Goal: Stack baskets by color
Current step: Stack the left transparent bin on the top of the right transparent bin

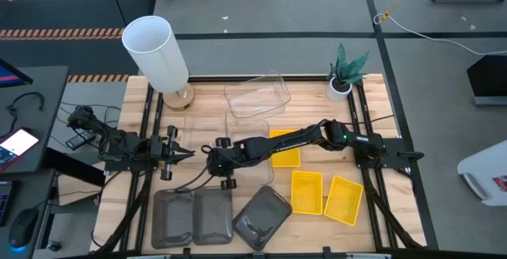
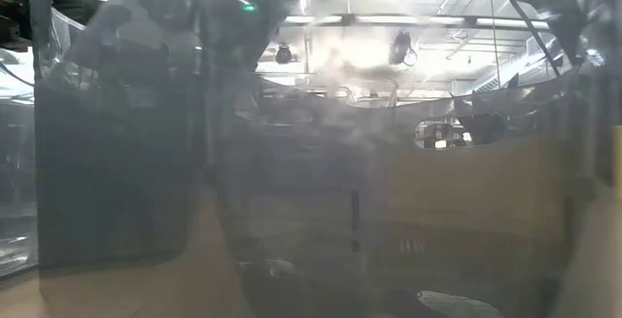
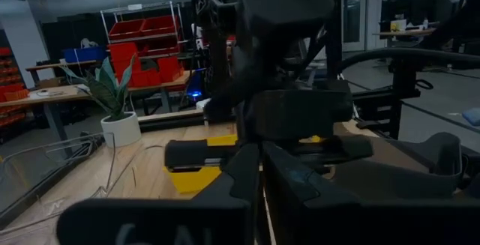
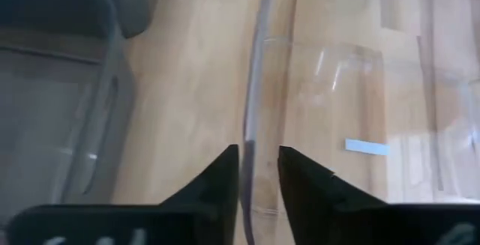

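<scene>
A clear basket (image 1: 203,136) lies on the wooden table left of centre, and my right gripper (image 1: 211,161) reaches across to its near edge and is closing on its wall. Two more clear baskets (image 1: 255,94) lie farther back, one tilted on the other. Three dark grey baskets (image 1: 212,215) sit in a row along the near edge. One yellow basket (image 1: 285,150) lies under my right arm, and two more (image 1: 325,196) lie at the near right. My left gripper (image 1: 184,154) waits shut at the table's left, holding nothing. My right gripper has the clear basket's near wall (image 4: 253,136) between its two fingers, one finger (image 4: 225,177) outside the basket and the other (image 4: 300,181) inside. The fingers slant down from the table's right and lie along the wall. The basket rests flat on the table.
A tall white cylinder lamp (image 1: 157,53) stands at the far left corner and a small white plant pot (image 1: 341,85) at the far right. A grey basket (image 2: 107,162) stands right before the low camera. Bare wood shows between the grey row and the clear basket.
</scene>
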{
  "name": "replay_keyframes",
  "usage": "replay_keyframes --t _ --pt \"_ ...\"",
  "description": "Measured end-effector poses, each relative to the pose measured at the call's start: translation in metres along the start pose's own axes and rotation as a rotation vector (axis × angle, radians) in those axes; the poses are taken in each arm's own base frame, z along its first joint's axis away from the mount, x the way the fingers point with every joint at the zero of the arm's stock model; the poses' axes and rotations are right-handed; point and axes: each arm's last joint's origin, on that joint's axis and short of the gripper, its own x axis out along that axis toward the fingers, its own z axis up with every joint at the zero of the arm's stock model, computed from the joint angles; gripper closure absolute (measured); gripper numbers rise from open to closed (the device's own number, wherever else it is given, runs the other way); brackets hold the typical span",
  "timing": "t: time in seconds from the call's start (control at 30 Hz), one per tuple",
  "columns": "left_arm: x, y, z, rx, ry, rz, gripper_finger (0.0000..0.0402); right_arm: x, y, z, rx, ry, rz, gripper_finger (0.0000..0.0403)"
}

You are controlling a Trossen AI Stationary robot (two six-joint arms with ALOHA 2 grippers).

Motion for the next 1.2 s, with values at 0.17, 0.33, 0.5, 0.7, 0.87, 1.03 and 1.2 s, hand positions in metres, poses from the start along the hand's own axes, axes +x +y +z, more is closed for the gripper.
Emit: replay_keyframes --t 0.17,0.33,0.5,0.7,0.87,1.03,1.2 --pt "0.000 0.000 0.000 0.000 0.000 0.000 0.0369 0.001 -0.004 0.000 -0.033 0.001 -0.003 0.0365" --pt "0.000 0.000 0.000 0.000 0.000 0.000 0.0369 0.000 -0.003 0.000 -0.076 0.004 0.009 0.0393" --pt "0.000 0.000 0.000 0.000 0.000 0.000 0.0376 -0.007 -0.001 0.001 -0.141 0.037 0.014 0.0390" --pt "0.000 0.000 0.000 0.000 0.000 0.000 0.0370 -0.022 -0.002 0.006 -0.145 0.093 0.055 0.0393" --pt "0.000 0.000 0.000 0.000 0.000 0.000 0.0366 -0.037 -0.003 0.011 -0.166 0.136 0.062 0.0393" --pt "0.000 0.000 0.000 0.000 0.000 0.000 0.0370 -0.052 -0.005 0.015 -0.185 0.162 0.061 0.0393" --pt "0.000 0.000 0.000 0.000 0.000 0.000 0.0373 -0.068 -0.009 0.015 -0.195 0.185 0.064 0.0393"
